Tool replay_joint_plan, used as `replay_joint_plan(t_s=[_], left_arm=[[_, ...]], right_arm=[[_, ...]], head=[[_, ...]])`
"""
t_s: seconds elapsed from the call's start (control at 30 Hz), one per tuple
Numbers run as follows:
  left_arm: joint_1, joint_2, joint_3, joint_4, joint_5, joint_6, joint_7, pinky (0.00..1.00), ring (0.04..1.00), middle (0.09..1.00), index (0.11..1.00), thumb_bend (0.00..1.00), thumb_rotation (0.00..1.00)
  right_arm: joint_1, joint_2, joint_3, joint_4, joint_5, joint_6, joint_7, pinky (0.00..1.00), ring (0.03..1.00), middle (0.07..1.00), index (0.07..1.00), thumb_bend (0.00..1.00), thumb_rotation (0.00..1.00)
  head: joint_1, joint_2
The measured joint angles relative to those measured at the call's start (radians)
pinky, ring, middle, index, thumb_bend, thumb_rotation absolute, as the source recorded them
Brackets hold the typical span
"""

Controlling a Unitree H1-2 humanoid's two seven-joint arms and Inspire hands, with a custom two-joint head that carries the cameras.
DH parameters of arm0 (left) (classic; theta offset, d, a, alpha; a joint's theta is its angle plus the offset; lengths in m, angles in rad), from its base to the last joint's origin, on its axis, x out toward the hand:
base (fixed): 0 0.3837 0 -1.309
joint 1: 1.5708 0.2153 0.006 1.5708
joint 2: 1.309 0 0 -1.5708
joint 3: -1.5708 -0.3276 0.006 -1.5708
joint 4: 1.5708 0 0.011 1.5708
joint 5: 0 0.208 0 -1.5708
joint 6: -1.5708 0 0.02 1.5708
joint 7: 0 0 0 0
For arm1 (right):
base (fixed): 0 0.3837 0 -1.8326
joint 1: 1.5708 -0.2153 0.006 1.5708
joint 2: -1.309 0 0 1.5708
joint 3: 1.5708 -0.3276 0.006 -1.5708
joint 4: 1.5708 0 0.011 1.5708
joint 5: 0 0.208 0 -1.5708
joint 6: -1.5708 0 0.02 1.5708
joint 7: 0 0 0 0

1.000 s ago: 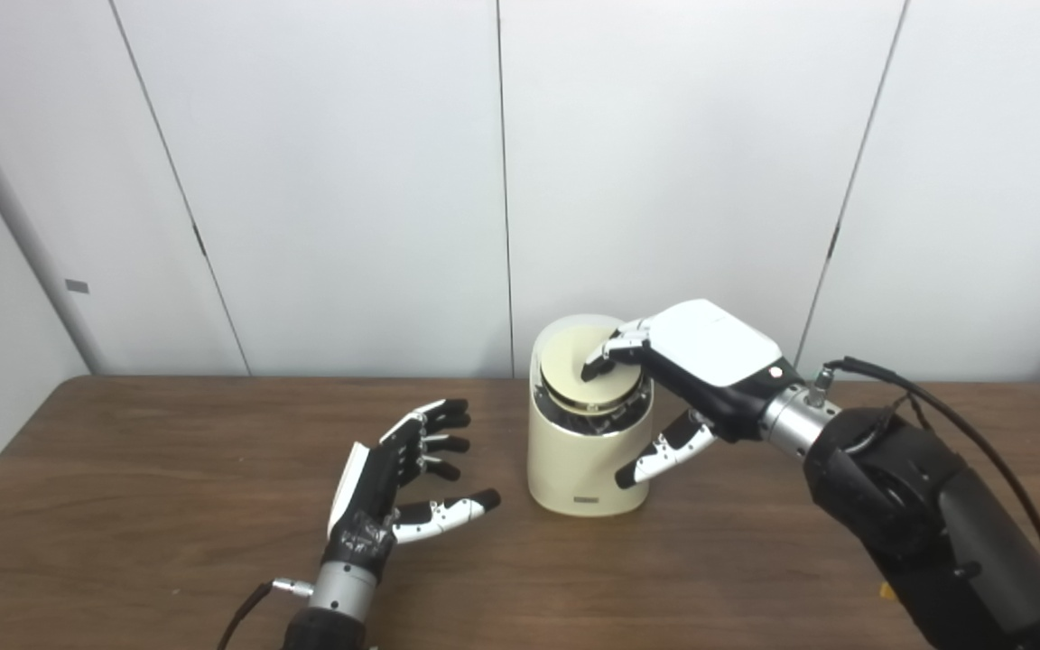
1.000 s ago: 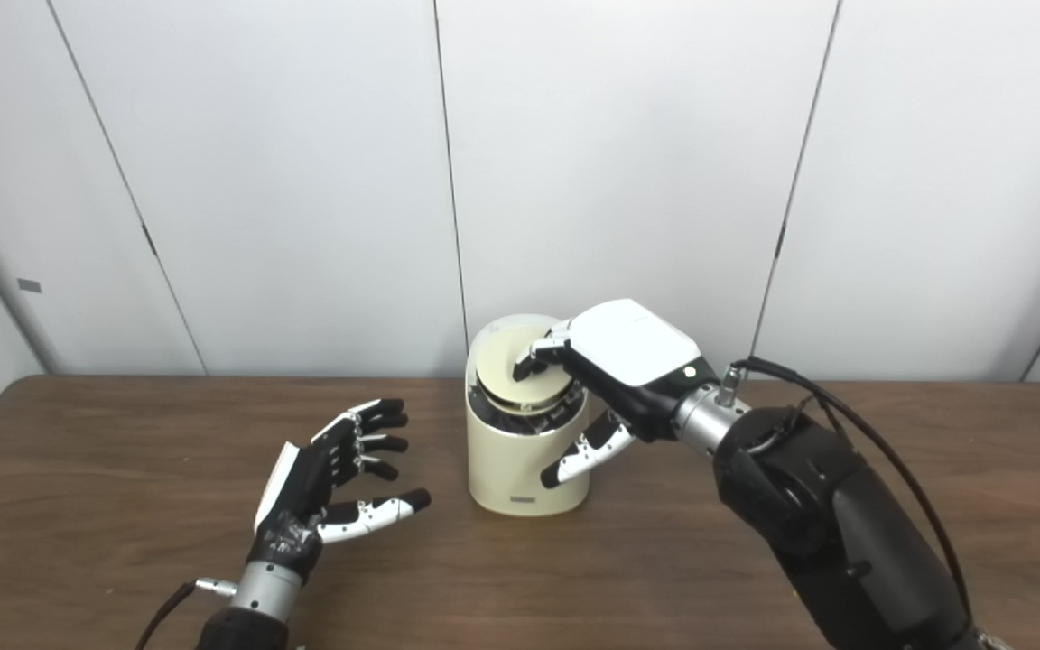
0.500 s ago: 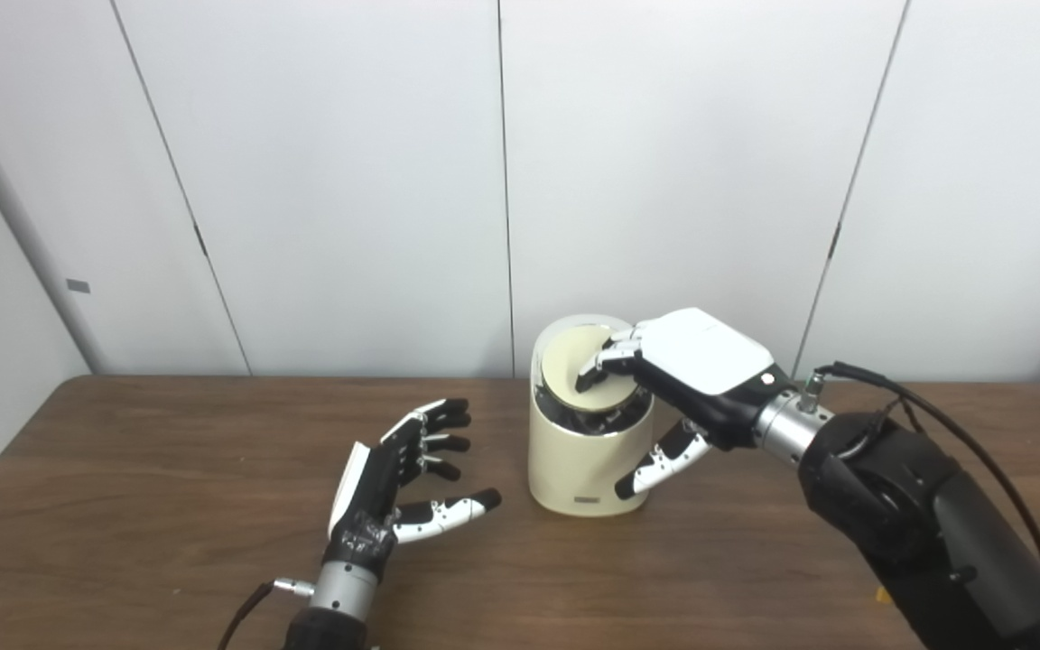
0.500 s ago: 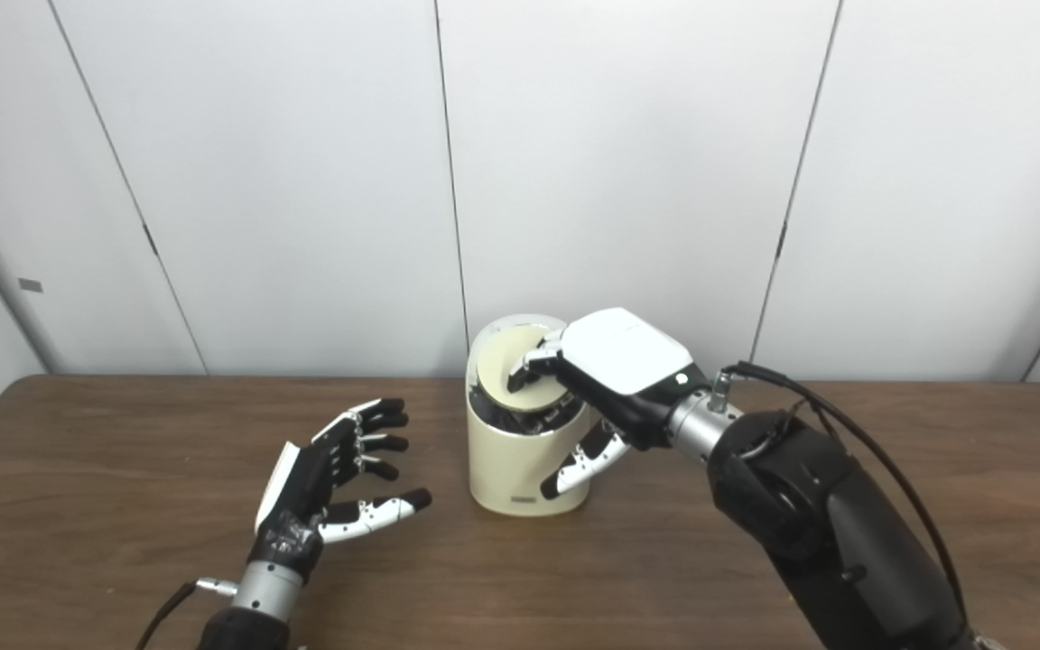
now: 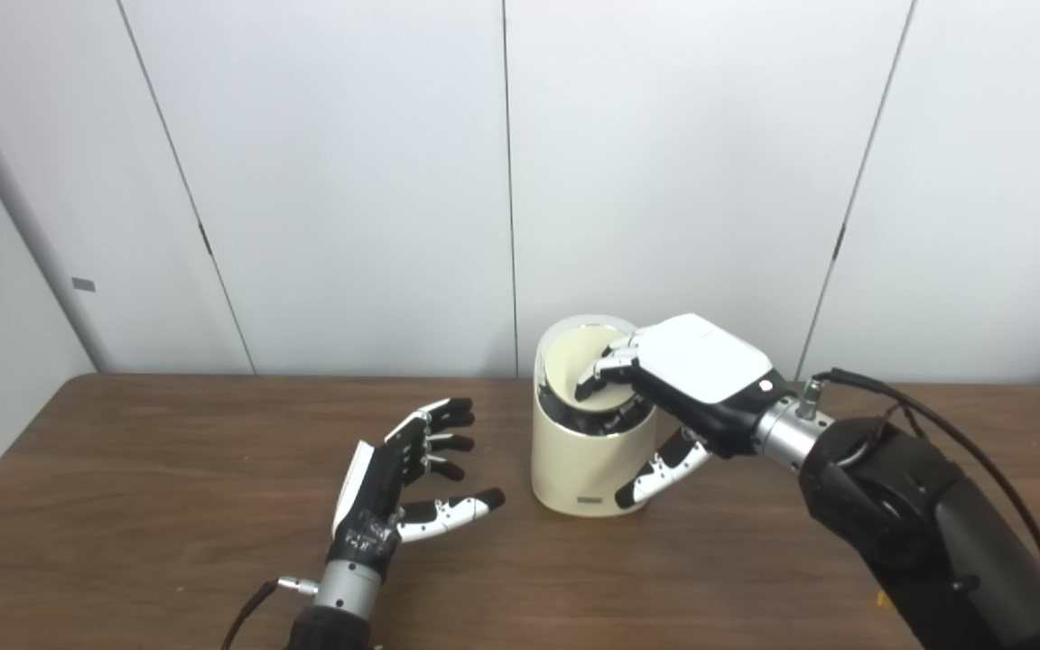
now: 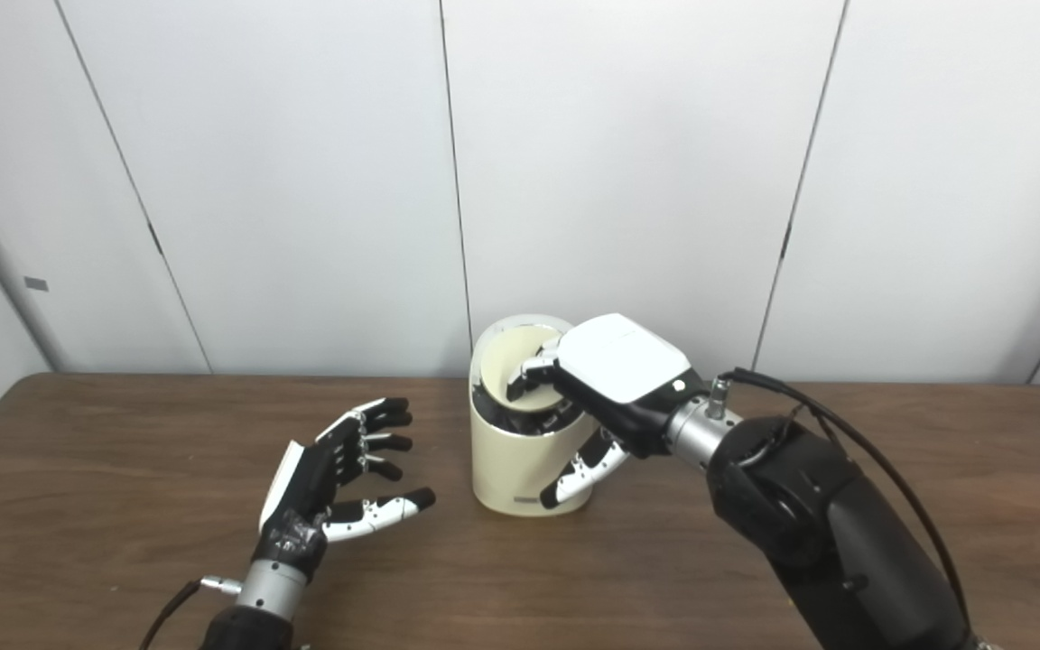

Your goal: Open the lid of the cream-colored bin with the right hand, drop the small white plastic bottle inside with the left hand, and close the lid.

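Observation:
The cream-colored bin (image 5: 574,460) stands at the middle of the brown table. Its round swing lid (image 5: 571,366) is tilted steeply, so a dark gap shows under its near edge. My right hand (image 5: 696,361) lies over the bin's top with its fingers (image 5: 599,372) pressed on the lid. Its thumb (image 5: 660,471) reaches down along the bin's right side. My left hand (image 5: 394,492) rests open and empty to the left of the bin, palm toward it. No small white bottle shows in either view.
The table (image 5: 123,469) runs the full width, with its back edge against white wall panels (image 5: 348,181). A black cable (image 5: 962,433) loops over my right forearm.
My right hand's fingers have pushed further down into the bin's top, and the lid has tipped from nearly flat to steeply tilted. The left hand has stayed put.

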Motion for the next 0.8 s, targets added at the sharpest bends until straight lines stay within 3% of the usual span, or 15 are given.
replay_joint_plan(t_s=[0.3,0.63,0.8], left_arm=[[0.0,0.001,0.0,0.0,-0.001,0.0,-0.001,0.56,0.698,0.781,0.798,0.73,0.0],[0.001,0.001,0.001,-0.007,0.0,0.004,-0.001,0.56,0.697,0.778,0.795,0.73,0.0],[0.002,0.001,0.001,-0.009,-0.001,0.005,-0.001,0.56,0.697,0.778,0.796,0.73,0.0]], right_arm=[[-0.039,-0.002,0.054,-0.04,-0.078,0.071,0.141,0.92,0.881,0.762,0.735,0.7,0.47],[-0.069,-0.002,0.086,-0.039,-0.109,0.092,0.191,0.89,0.882,0.789,0.751,0.7,0.53],[-0.074,0.001,0.09,-0.039,-0.114,0.096,0.205,0.93,0.893,0.793,0.758,0.69,0.52]], head=[[0.002,0.011],[0.003,0.014],[0.002,0.009]])
